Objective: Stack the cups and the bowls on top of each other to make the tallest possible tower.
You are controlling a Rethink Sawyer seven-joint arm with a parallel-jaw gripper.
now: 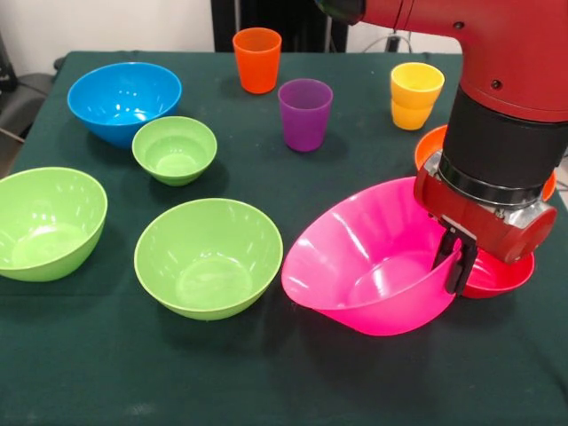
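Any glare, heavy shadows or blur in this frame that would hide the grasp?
Front view: soft white highlights on the pink bowl and blue bowl, no washout; faint shadows on the green cloth; the gripper at the pink rim is sharp.

One camera is watching me from across the counter (106, 373), looking down at a slant toward my side. It is sitting close: the counter's near edge is falling below the picture and its far edge is running along the top. My arm (506, 98) is dropping in from the upper right.
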